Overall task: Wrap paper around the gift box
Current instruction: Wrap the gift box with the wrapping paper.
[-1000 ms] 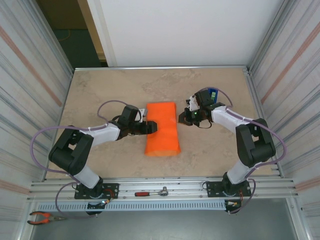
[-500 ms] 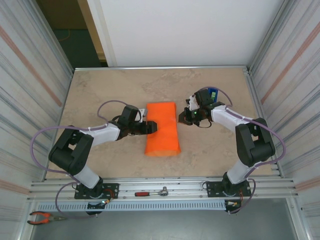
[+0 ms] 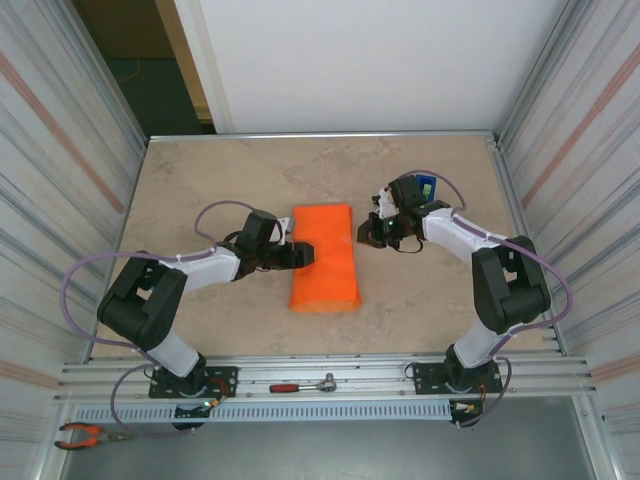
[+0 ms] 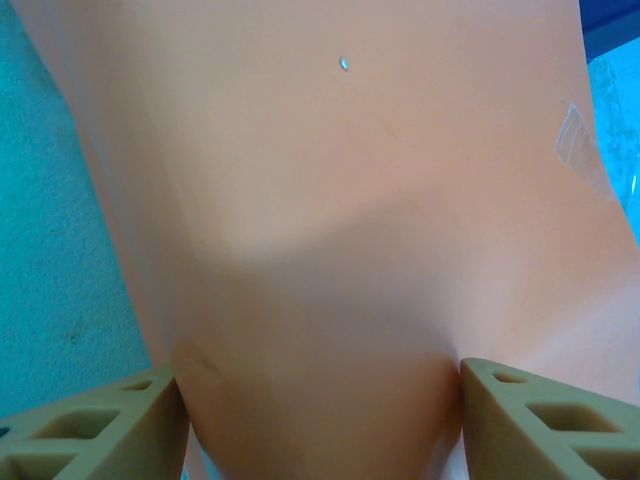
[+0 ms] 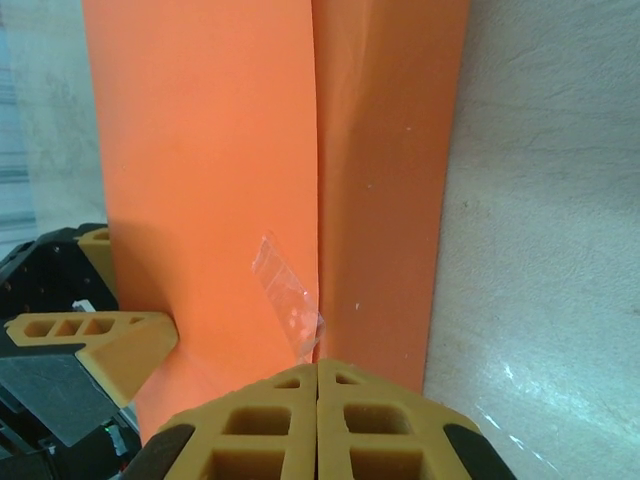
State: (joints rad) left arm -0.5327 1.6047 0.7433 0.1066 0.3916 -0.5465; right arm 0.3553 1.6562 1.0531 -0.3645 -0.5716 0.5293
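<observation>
From above, the orange paper (image 3: 323, 258) is seen folded into a long bundle in the middle of the table (image 3: 200, 180); the gift box is judged to be hidden inside it. The left gripper (image 3: 300, 253) is laid on the bundle's left edge, and the right gripper (image 3: 368, 235) is held just beside its right edge, with a blue tape dispenser (image 3: 425, 186) near behind it. In the left wrist view, the fingers (image 4: 90, 420) are spread wide with the paper bulging between them. Whether it is pressed or only touched cannot be told. In the right wrist view, the right gripper is closed tight, finger against finger, at the overlapping seam, just beside a clear tape piece (image 5: 290, 300) that looks partly lifted. If the tape is dragged or only half pressed, the seam could spring open. The bundle could also be slid by a sideways push.
</observation>
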